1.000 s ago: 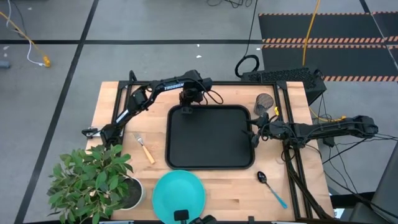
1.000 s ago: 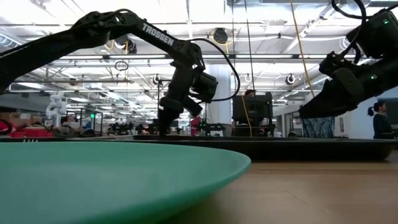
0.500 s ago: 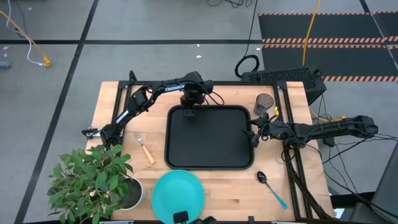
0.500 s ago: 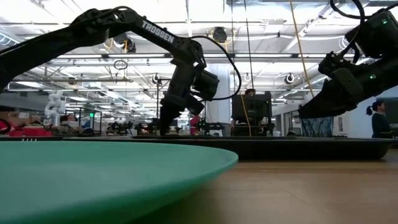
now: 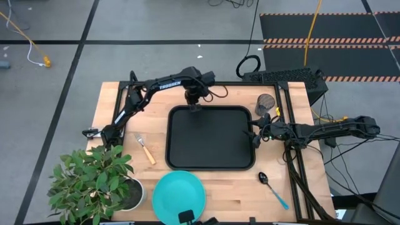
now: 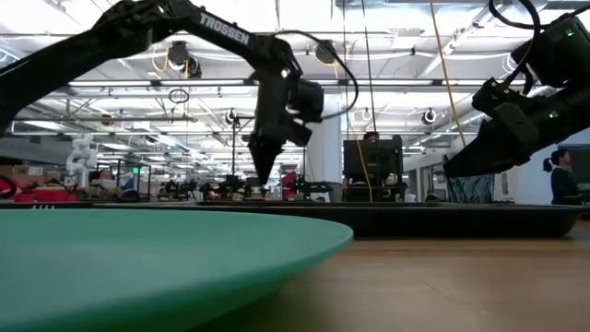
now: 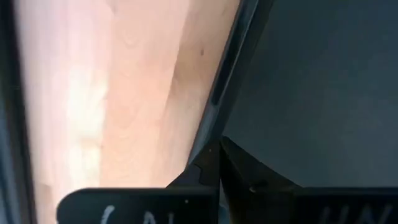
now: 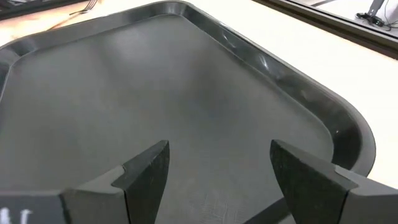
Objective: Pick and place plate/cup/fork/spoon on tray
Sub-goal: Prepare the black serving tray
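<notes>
The desk [image 5: 112, 100] is seen from straight overhead, and level from its edge just behind the plate [image 6: 166, 254]. Each wrist view is held close over the tray [image 8: 186, 93], apparently shared by all four.

Two black jointed arms — white TROSSEN lettering [image 5: 167, 85], looping black cables.

The desk [image 5: 109, 100] is seen as pale, smooth wood with visible grain. The tray [image 5: 211, 137] is shown as black, matt plastic with a faint sheen at its rim. The plate [image 5: 179, 194] looks smooth and matt, and the spoon [image 5: 272, 189] bowl glossy.
</notes>
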